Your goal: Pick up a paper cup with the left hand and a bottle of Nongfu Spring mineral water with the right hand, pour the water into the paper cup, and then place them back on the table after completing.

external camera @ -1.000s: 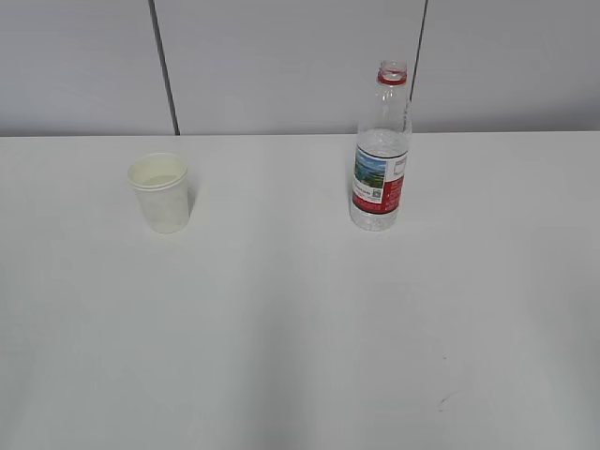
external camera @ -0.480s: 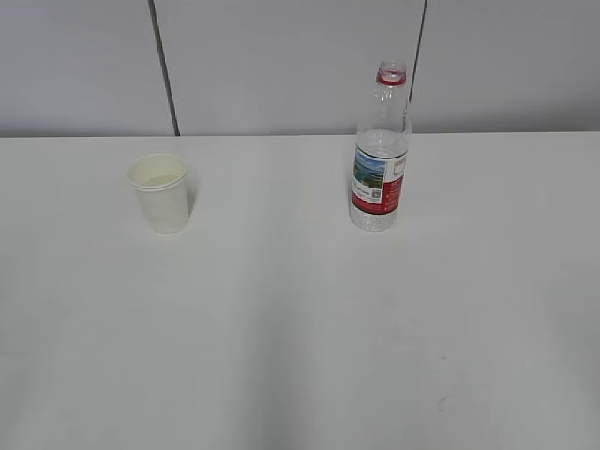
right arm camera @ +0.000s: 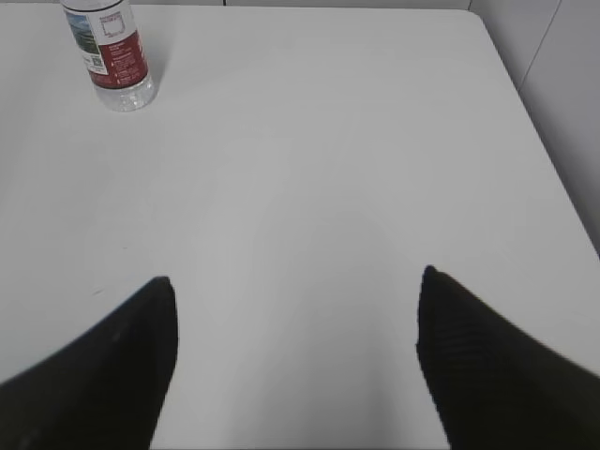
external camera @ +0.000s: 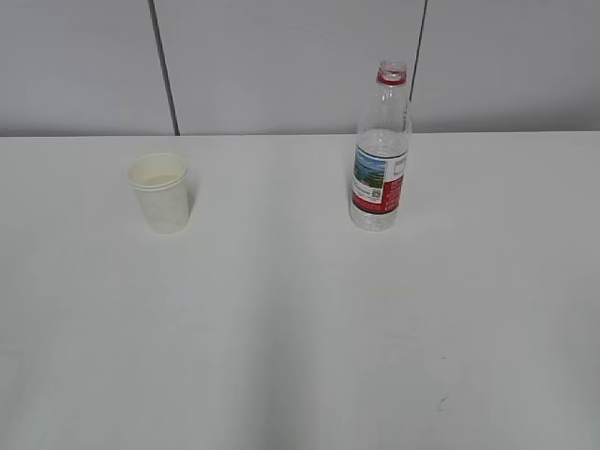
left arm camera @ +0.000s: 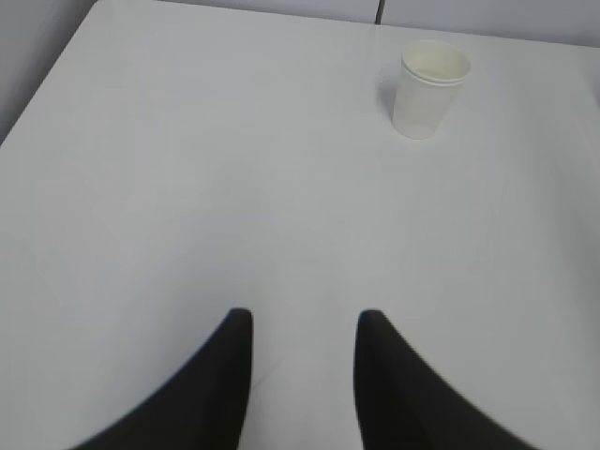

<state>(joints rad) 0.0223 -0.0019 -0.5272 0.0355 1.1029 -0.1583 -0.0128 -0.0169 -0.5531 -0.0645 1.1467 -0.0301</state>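
Observation:
A white paper cup [external camera: 161,192] stands upright on the white table [external camera: 300,319] at the left; it also shows in the left wrist view [left arm camera: 429,89], far ahead and to the right of my left gripper [left arm camera: 302,317]. That gripper is partly open and empty. A clear Nongfu Spring bottle [external camera: 380,150] with a red label, uncapped, stands upright at the right, holding water low down. It shows in the right wrist view [right arm camera: 113,52] at the far upper left. My right gripper [right arm camera: 296,277] is wide open and empty. Neither arm shows in the exterior view.
A grey panelled wall [external camera: 281,66] runs behind the table. The table's right edge [right arm camera: 544,159] shows in the right wrist view, its left edge [left arm camera: 47,84] in the left wrist view. A small dark mark [external camera: 441,403] lies on the near tabletop.

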